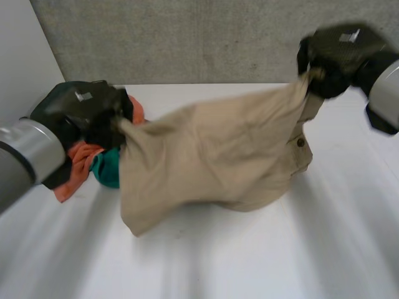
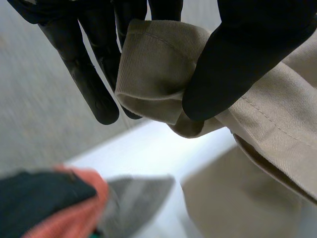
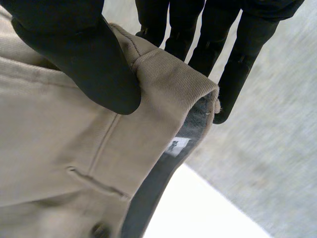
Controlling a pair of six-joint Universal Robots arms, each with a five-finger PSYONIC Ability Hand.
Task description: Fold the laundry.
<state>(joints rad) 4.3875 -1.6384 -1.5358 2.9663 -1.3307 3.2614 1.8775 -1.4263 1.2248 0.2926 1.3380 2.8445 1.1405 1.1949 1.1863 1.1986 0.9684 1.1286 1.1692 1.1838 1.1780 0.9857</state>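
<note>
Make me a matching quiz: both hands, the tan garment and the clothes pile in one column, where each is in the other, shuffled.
Column one:
1. left hand
2. right hand
3. tan garment
4. clothes pile

Column two:
A. lying on the table
B. pinching the garment's higher end
C. hanging stretched between the hands
D. pinching the garment's end beside the pile

Pairs: 1-D, 2-B, 3-C, 4-A

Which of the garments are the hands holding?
The tan garment, pinched by left hand and right hand; the orange cloth and teal cloth lie heaped, unheld.
</note>
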